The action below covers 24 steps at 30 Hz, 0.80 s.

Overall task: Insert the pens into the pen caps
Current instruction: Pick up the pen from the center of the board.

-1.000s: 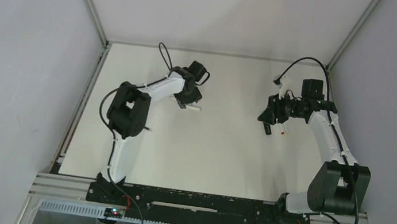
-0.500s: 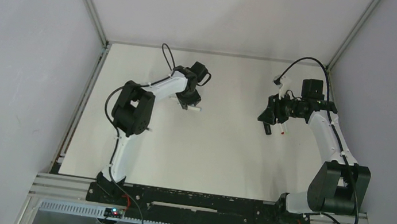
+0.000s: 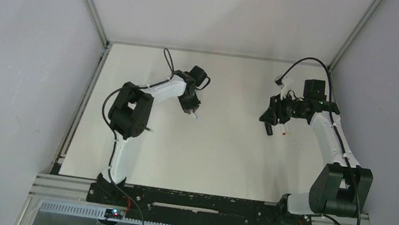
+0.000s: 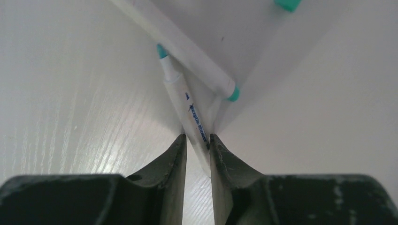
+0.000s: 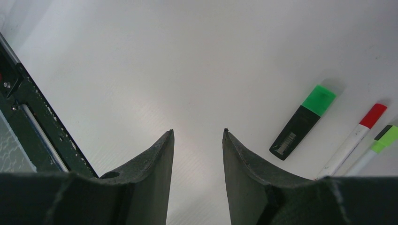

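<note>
Over the left part of the table (image 3: 220,156), the left arm (image 3: 127,112) folds at its elbow and reaches away from its base. The wrist is tipped down so that the left tool (image 4: 197,138) points at the surface. Its jaws stand nearly together, closing around the barrel of a teal-tipped pen (image 4: 182,96) — white, uncapped, its tip aimed away from the wrist camera. Blue print runs along the barrel, too small to read. A second white pen (image 4: 178,44) with a teal end lies crosswise just behind it; whether the two touch I cannot tell. A teal cap (image 4: 287,4) lies apart from both at the upper edge of the wrist view.

On the right side, the right arm (image 3: 329,136) rises from its base, stretches toward the far edge and turns its wrist inward toward the middle of the table. The right tool (image 5: 198,133) hangs about half open with nothing between its jaws. Near it on the table lie three capped pens:
- a black marker (image 5: 291,133) with a bright green cap (image 5: 319,99) and a pale label — unreadable
- a red-capped pen (image 5: 347,145) with a white barrel
- a third pen (image 5: 375,151), capped in green and black, at the frame's edge
</note>
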Tool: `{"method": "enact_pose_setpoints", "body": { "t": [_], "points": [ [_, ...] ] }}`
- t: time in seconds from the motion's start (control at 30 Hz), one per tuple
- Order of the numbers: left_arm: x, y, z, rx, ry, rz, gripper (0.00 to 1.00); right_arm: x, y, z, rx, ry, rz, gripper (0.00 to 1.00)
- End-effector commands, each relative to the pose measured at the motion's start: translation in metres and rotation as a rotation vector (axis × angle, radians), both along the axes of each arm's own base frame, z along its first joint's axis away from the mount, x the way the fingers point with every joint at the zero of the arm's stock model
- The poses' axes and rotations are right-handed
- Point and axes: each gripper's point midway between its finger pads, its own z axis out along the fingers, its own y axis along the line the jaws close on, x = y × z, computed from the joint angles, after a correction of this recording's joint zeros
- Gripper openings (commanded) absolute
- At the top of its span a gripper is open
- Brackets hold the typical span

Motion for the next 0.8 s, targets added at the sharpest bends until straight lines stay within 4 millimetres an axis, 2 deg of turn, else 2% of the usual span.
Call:
{"method": "enact_pose_setpoints", "body": {
  "t": [0.0, 0.33, 0.43, 0.77],
  "points": [
    [-0.040, 0.007, -0.002, 0.009, 0.073, -0.089, 0.29, 0.000, 0.001, 0.021, 0.008, -0.070, 0.014, 0.49],
    [-0.112, 0.039, -0.008, 0.013, 0.125, -0.215, 0.24, -0.002, 0.002, 0.024, 0.019, -0.075, 0.020, 0.49],
    [-0.121, 0.043, -0.007, -0.007, 0.095, -0.269, 0.22, -0.002, 0.003, 0.025, 0.022, -0.077, 0.022, 0.49],
    [-0.130, 0.053, -0.007, -0.003, -0.012, -0.441, 0.23, -0.004, 0.004, 0.026, 0.032, -0.078, 0.026, 0.49]
  ]
}}
